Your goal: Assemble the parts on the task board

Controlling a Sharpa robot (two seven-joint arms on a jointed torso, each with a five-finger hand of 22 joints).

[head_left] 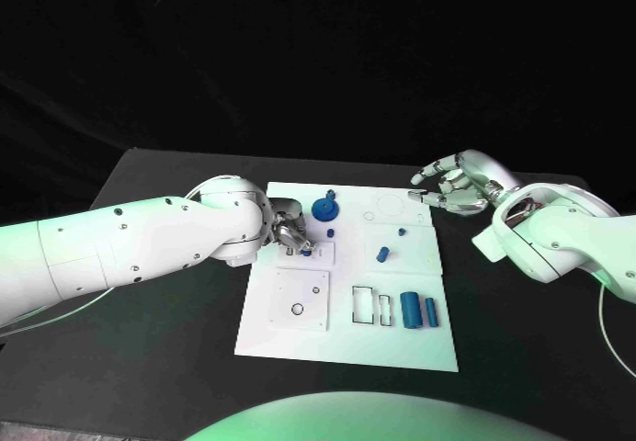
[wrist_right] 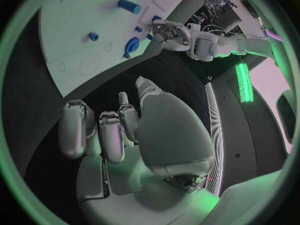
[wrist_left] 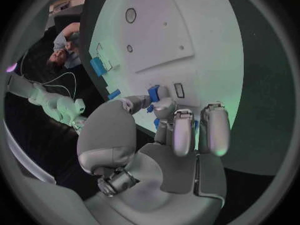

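Note:
The white task board [head_left: 347,342] lies in the middle of the black table. My left hand [head_left: 291,233] hovers over the board's left side and pinches a small blue part [wrist_left: 154,91] between thumb and a finger. A round blue part [head_left: 326,210] stands just beyond that hand. Two small blue pieces [head_left: 381,253] [head_left: 396,230] sit mid-board. A blue cylinder [head_left: 411,310] and a blue bar [head_left: 434,312] lie at the near right. My right hand [head_left: 452,184] hangs over the table by the board's far right corner, fingers loosely curled and apart, holding nothing.
A raised square plate [head_left: 297,299] with small holes sits on the board's near left, with rectangular outlines [head_left: 371,306] beside it. Bare black table [head_left: 159,349] surrounds the board on both sides.

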